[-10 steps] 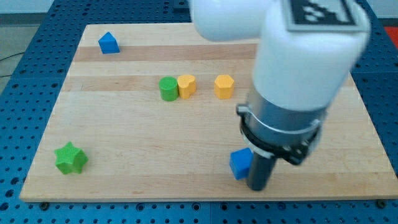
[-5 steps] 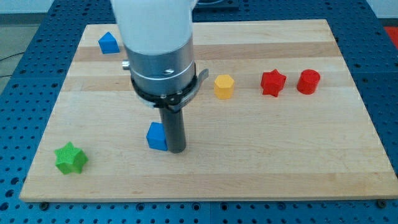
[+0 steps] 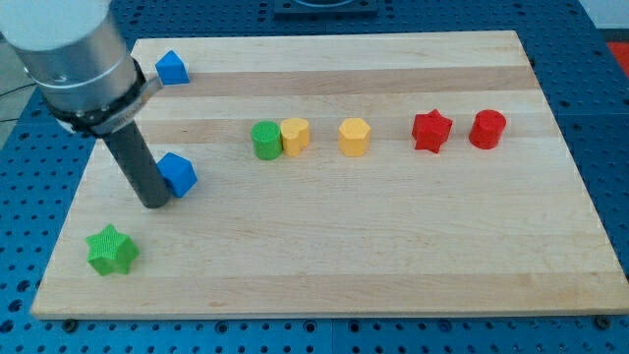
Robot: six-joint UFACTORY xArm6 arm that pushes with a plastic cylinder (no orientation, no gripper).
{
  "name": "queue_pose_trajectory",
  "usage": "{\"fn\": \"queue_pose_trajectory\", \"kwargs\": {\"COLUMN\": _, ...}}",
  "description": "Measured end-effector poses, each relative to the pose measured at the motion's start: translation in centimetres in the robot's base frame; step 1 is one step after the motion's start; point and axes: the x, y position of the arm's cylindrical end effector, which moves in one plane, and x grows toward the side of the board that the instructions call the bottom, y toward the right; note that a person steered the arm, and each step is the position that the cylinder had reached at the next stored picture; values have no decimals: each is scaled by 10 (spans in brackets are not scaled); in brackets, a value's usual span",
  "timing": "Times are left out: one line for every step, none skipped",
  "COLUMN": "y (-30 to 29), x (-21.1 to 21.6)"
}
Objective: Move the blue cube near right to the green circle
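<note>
A blue cube [image 3: 178, 173] lies on the wooden board [image 3: 324, 256] at the view's left. My tip [image 3: 154, 204] stands just to its left and slightly below, touching or nearly touching it. The green circle [image 3: 265, 141] stands at the board's upper middle, to the right of and above the cube. A yellow block [image 3: 295, 135] sits right against the green circle's right side. A second blue block [image 3: 172, 68] with a peaked top sits near the board's top left corner.
A second yellow block [image 3: 355, 137], a red star [image 3: 430, 131] and a red cylinder [image 3: 486, 129] continue the row to the right. A green star [image 3: 111, 250] lies at the bottom left, below my tip.
The arm has swept from the view's lower right to the left. The blue cube has travelled left and upward with it. My tip has gone from the cube's right side to its left side.
</note>
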Motion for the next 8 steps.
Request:
{"fn": "queue_pose_trajectory", "kwargs": {"y": -19, "x": -20}}
{"fn": "queue_pose_trajectory", "kwargs": {"y": -41, "x": -36}}
{"fn": "queue_pose_trajectory", "kwargs": {"y": -41, "x": -17}}
{"fn": "queue_pose_trajectory", "kwargs": {"y": -35, "x": 15}}
{"fn": "queue_pose_trajectory", "kwargs": {"y": 6, "x": 14}}
{"fn": "queue_pose_trajectory", "kwargs": {"y": 36, "x": 6}}
{"fn": "queue_pose_trajectory", "kwargs": {"y": 54, "x": -11}}
{"fn": "queue_pose_trajectory", "kwargs": {"y": 35, "x": -17}}
